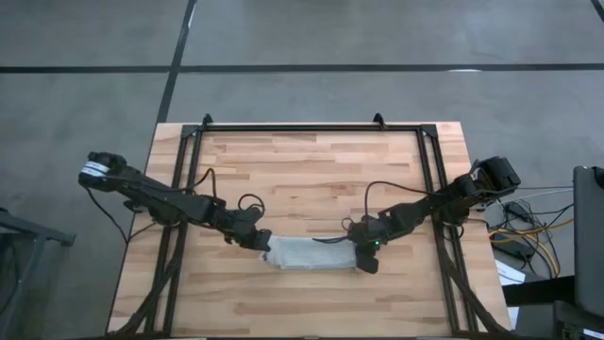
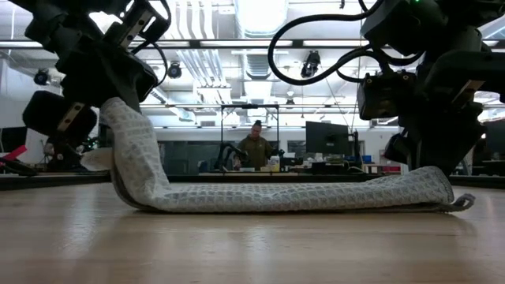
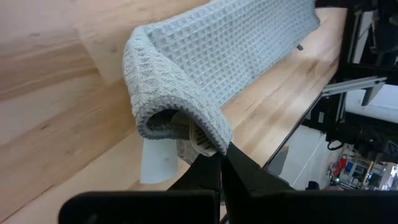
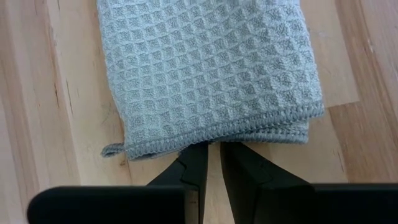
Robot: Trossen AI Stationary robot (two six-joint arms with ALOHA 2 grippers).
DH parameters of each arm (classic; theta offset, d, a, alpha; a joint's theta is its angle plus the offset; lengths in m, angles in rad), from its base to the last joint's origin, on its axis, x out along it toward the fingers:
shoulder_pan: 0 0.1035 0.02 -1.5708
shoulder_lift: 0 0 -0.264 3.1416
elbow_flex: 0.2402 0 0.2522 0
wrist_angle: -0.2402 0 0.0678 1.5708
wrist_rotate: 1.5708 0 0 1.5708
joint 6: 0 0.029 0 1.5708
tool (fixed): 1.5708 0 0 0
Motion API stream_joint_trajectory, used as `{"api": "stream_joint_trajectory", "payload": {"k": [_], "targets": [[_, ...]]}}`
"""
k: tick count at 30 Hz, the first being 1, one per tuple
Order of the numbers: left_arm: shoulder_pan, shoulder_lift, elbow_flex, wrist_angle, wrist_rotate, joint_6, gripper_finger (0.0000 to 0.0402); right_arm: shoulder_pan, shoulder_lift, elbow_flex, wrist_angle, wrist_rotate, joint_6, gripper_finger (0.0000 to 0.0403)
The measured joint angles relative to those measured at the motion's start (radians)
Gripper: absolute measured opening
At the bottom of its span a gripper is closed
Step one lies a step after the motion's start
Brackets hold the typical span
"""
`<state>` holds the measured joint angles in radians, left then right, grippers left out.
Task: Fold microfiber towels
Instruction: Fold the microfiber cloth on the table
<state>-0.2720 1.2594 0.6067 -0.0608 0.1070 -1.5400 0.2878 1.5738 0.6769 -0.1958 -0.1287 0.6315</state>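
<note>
Grey-green waffle-weave towel (image 1: 311, 255) with small white tag (image 3: 157, 163), pale striped wood worktop (image 1: 311, 170), black pincers, grey floor (image 1: 85, 57)

No text, label, brand, number or sign can be read in any of the views. The small white tag (image 3: 157, 163) hanging from the lifted end of the grey-green waffle-weave cloth (image 3: 211, 59) shows a blank face, and the screens in the room behind the desk are too far off to read.
</note>
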Motion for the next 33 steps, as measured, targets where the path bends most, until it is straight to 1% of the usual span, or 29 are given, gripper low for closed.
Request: {"api": "stream_joint_trajectory", "payload": {"k": [4,9,17,22,25,28,33], "targets": [[0.010,0.000,0.000,0.018,0.006,0.006,0.0000,0.000,0.000,0.000,0.002,0.000,0.000,0.0043],[0.020,0.000,-0.003,0.084,0.011,0.081,0.0000,0.000,0.000,0.000,0.004,0.000,0.000,0.0043],[0.029,0.011,-0.003,0.109,0.012,0.076,0.0000,0.000,0.000,0.000,0.006,0.001,-0.003,0.0043],[0.032,0.062,-0.003,0.131,0.068,0.065,0.0000,0.000,0.000,0.000,0.012,0.001,-0.003,0.0043],[0.039,0.098,-0.003,0.207,0.098,0.086,0.0000,0.000,0.000,0.000,0.017,0.001,-0.003,0.0043],[0.049,0.123,0.002,0.272,0.106,0.123,0.0000,0.000,0.000,0.000,0.019,0.001,-0.004,0.0043],[0.063,0.158,0.021,0.274,0.123,0.126,0.0000,0.000,0.000,0.000,0.021,0.002,-0.005,0.0043]]}}
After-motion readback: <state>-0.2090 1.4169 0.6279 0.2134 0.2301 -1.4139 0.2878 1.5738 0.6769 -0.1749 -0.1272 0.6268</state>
